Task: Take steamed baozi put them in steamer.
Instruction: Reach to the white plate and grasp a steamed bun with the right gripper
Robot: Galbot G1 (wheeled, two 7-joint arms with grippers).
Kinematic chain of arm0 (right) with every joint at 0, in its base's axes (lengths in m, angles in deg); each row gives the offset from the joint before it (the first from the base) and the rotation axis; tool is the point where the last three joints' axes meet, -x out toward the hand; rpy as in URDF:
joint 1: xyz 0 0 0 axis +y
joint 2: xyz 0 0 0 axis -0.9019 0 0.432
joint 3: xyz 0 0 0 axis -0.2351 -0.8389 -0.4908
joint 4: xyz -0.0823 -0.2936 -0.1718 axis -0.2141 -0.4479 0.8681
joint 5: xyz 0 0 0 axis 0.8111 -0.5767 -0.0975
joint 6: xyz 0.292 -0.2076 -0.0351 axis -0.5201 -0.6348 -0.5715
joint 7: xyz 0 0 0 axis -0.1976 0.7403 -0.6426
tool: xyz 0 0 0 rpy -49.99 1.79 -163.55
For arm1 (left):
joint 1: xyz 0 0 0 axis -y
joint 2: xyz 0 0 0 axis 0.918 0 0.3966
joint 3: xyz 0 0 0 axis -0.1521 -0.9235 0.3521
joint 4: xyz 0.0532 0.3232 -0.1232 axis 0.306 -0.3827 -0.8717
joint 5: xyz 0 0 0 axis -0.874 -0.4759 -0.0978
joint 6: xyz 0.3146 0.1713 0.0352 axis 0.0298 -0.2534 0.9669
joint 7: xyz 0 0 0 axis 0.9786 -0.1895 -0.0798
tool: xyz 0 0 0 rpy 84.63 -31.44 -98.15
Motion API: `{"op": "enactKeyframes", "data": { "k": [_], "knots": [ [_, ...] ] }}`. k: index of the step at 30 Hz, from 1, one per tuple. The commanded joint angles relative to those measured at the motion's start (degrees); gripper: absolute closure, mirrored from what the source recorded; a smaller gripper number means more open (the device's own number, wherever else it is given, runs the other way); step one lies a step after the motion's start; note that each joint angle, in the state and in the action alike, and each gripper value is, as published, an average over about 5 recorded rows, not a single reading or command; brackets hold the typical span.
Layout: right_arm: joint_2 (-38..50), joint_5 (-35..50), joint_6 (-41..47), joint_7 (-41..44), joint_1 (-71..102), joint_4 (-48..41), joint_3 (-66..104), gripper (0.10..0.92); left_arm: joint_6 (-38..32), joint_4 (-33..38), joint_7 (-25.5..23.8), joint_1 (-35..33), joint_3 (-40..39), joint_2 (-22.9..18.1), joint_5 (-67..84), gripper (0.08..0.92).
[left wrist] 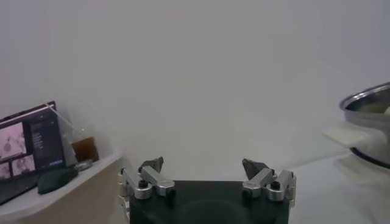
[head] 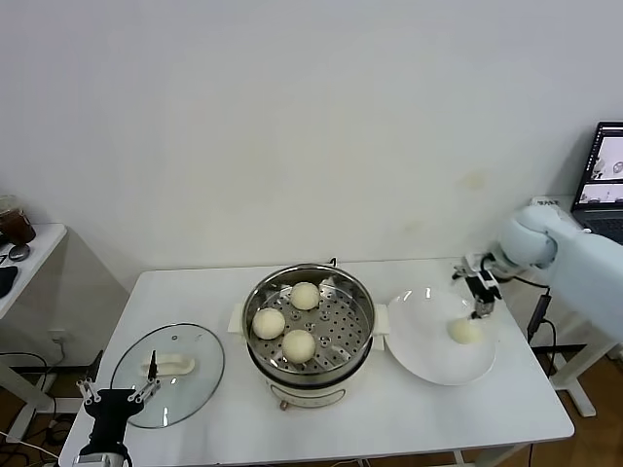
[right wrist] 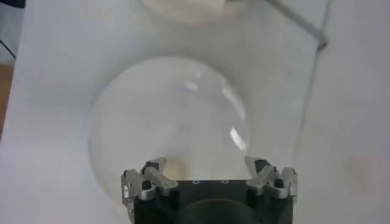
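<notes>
The steel steamer [head: 310, 336] stands at the table's middle with three cream-white baozi [head: 305, 296] [head: 269, 323] [head: 299, 344] on its perforated tray. A fourth baozi [head: 465, 331] lies on the white plate [head: 428, 355] to the right. My right gripper [head: 482, 309] is open and empty, just above that baozi at the plate's far right. In the right wrist view the gripper [right wrist: 207, 165] hangs over the plate [right wrist: 170, 115] and the baozi [right wrist: 175, 166] shows partly beside one finger. My left gripper [head: 119, 395] is open and empty, held well above the table's front left; it also shows in the left wrist view [left wrist: 206, 165].
A round glass lid [head: 167, 375] with a white handle lies on the table at the left, just behind my left gripper. A side table [head: 24, 248] with a drink cup stands far left. A laptop [head: 604, 175] sits far right. The steamer's rim [left wrist: 365, 103] shows in the left wrist view.
</notes>
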Motion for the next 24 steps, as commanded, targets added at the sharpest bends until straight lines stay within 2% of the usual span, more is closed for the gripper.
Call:
{"op": "enactKeyframes", "data": {
  "k": [1, 10, 24],
  "knots": [
    [-1.06, -5.89, -1.64, -1.07, 13.14, -8.56, 12.18, 0.203, -0.01, -0.05, -0.04, -0.18, 0.07, -0.03, -0.16, 0.177],
    [-8.0, -9.55, -2.87, -1.62, 15.53, -14.18, 15.0, 0.203, -0.08, 0.02, -0.04, -0.66, 0.76, -0.23, -0.07, 0.177],
    [-12.56, -13.94, -3.2, -2.23, 15.67, -19.12, 16.34, 0.203, -0.21, -0.02, 0.03, -0.78, 0.98, -0.44, 0.1, 0.177]
  ]
}}
